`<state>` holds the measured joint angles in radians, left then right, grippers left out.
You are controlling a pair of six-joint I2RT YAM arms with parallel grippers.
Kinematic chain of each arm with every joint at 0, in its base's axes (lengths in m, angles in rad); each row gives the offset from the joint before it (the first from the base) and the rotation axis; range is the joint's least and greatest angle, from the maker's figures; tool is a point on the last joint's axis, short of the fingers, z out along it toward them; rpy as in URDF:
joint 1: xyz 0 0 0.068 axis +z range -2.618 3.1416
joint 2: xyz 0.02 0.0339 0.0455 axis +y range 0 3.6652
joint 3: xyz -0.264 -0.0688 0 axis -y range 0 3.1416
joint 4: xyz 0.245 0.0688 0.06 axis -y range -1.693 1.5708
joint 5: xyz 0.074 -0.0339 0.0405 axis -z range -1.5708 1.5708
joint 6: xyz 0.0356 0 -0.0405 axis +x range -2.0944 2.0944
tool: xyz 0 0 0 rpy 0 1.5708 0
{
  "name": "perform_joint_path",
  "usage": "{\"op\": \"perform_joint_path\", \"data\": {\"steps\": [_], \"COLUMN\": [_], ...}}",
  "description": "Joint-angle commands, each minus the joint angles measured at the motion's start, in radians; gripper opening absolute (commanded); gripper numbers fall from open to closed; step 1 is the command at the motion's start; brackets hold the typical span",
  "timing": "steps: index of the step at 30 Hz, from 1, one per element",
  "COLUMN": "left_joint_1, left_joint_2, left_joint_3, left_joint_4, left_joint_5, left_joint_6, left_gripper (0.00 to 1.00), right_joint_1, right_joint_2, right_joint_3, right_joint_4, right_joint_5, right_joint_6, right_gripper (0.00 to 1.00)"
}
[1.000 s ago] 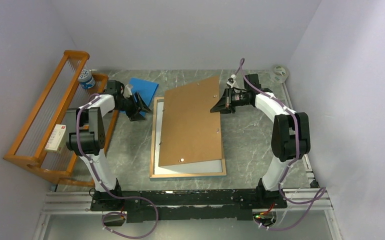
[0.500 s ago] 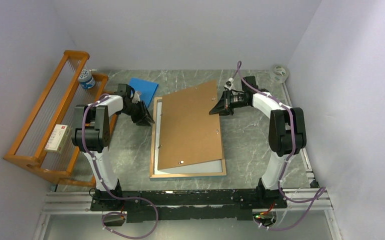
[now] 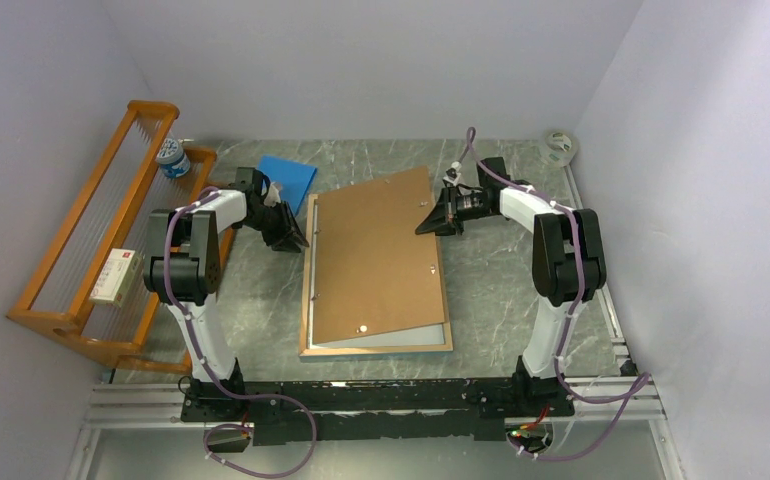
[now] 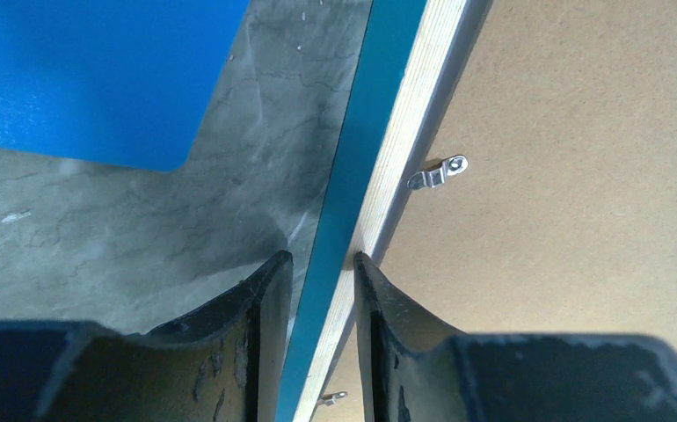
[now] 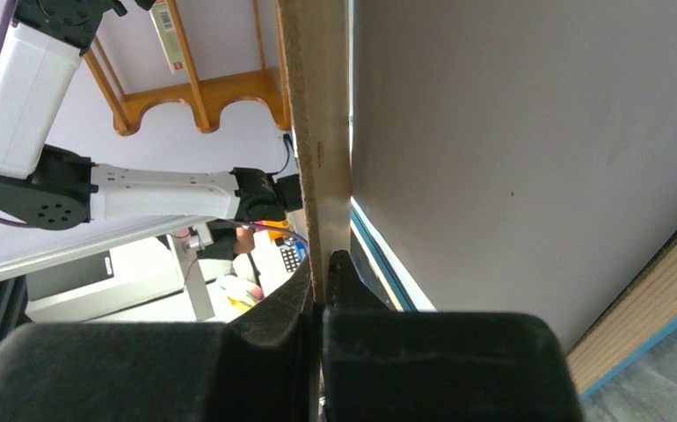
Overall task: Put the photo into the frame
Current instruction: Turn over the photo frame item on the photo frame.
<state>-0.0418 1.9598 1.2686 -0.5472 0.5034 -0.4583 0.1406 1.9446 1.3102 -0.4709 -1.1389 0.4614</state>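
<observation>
The frame [image 3: 306, 300] lies back-up in mid-table, showing its light wood rim. My left gripper [image 3: 296, 238] is shut on its left rail. In the left wrist view the turquoise face [image 4: 361, 132] and wood edge run between my fingertips [image 4: 322, 259]. A brown backing board [image 3: 376, 255] lies tilted over the frame, its far right corner raised. My right gripper [image 3: 423, 228] is shut on that board's edge [image 5: 313, 105]. A pale sheet [image 3: 401, 336] shows under the board's near end. The photo's printed face is hidden.
An orange wooden rack [image 3: 91, 230] stands along the left, holding a white box [image 3: 111, 277], with a bottle [image 3: 171, 158] at its far end. A flat blue pad [image 3: 289, 178] lies behind the left gripper. A tape roll [image 3: 559, 147] sits in the far right corner.
My left gripper came down to the frame's left rail and closed on it. The right gripper shifted the board's raised corner lower.
</observation>
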Motion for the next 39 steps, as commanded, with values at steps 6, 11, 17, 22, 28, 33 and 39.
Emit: {"op": "perform_joint_path", "data": {"steps": [6, 11, 17, 22, 28, 33, 39], "left_joint_1": [-0.007, -0.006, -0.007, -0.009, -0.013, -0.015, -0.017], "left_joint_2": [0.011, 0.008, 0.007, 0.001, -0.007, -0.009, -0.016], "left_joint_3": [0.026, 0.022, 0.022, 0.016, 0.005, -0.001, -0.007], "left_joint_4": [-0.013, -0.010, -0.013, -0.010, -0.007, 0.002, 0.006], "left_joint_5": [-0.020, -0.022, -0.026, -0.029, -0.030, -0.021, -0.018], "left_joint_6": [0.010, 0.005, 0.001, -0.003, -0.006, -0.012, -0.014], "left_gripper": [0.37, 0.36, 0.35, 0.35, 0.35, 0.35, 0.35], "right_joint_1": [0.006, 0.008, 0.014, 0.014, 0.014, 0.023, 0.046], "right_joint_2": [-0.034, -0.065, -0.052, -0.068, -0.080, -0.053, -0.015], "right_joint_3": [0.026, 0.033, 0.007, -0.031, -0.067, -0.047, -0.010], "right_joint_4": [-0.036, -0.045, -0.046, -0.019, 0.011, 0.000, -0.010], "right_joint_5": [-0.090, -0.073, -0.060, -0.047, -0.046, -0.003, 0.060], "right_joint_6": [-0.032, -0.034, -0.009, 0.019, 0.026, 0.004, 0.006], "right_gripper": [0.00, 0.00, 0.00, 0.00, 0.00, 0.00, 0.11]}}
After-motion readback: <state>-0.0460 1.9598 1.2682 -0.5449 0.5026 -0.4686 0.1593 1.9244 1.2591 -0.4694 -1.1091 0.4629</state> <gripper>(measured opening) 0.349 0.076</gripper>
